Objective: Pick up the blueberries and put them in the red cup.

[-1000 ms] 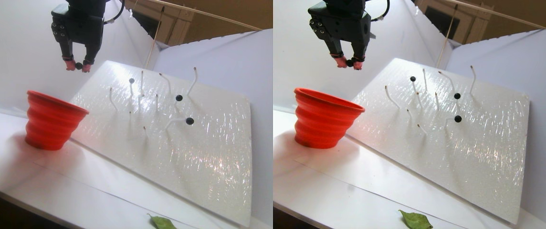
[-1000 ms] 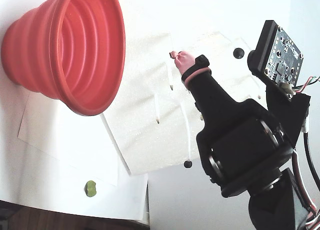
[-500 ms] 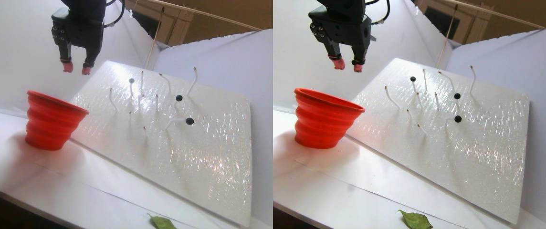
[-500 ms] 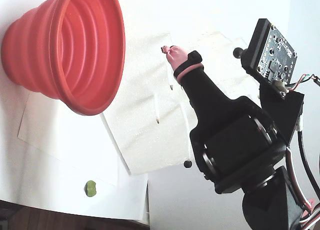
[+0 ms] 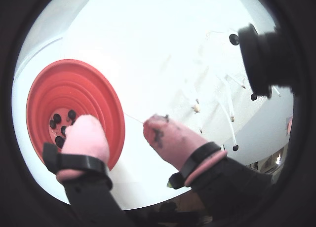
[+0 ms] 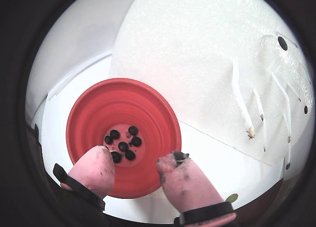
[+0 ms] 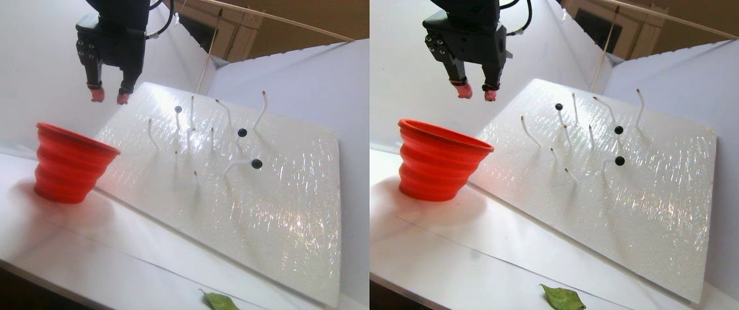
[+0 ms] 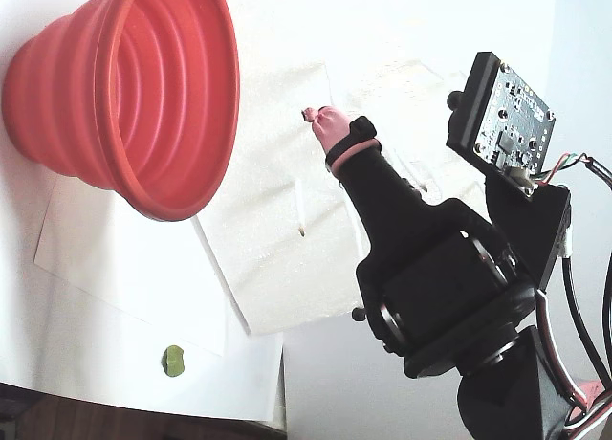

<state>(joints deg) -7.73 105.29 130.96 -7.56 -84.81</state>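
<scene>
The gripper (image 6: 136,168) hangs parted and empty above the cup (image 6: 89,113), seven blueberries (image 6: 123,138) inside. Next: reach a berry (image 7: 242,132) on the board (image 7: 266,213).

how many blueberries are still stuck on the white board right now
3 blueberries on stems of the white board in the stereo pair view: upper left, middle, lower right. Others lie in the red cup.
</scene>
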